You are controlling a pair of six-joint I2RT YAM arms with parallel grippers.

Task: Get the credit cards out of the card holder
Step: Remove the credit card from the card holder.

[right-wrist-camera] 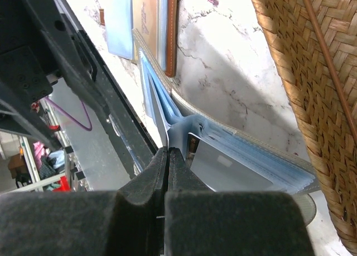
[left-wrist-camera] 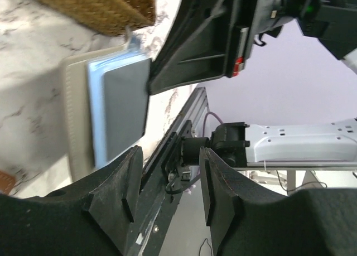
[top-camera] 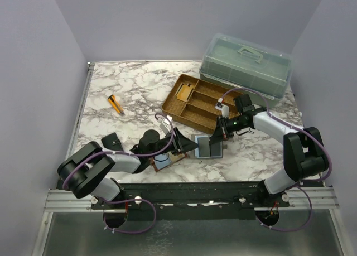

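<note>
Marble tabletop (top-camera: 128, 83), at its near edge the card holder (top-camera: 165, 163) lying open, long axis left-right, left gripper (left-wrist-camera: 167, 180) just beside it gaping empty, right gripper (right-wrist-camera: 168, 155) pinched on a flap of the blue-grey holder (top-camera: 207, 148), wicker tray (top-camera: 184, 117) beyond.

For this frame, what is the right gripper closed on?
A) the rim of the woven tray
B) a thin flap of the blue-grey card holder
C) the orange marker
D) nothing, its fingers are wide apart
B: in the right wrist view the right gripper has its fingers pressed together on a thin blue flap of the blue-grey card holder, while the woven tray lies off to the side, not touched by it.
</note>
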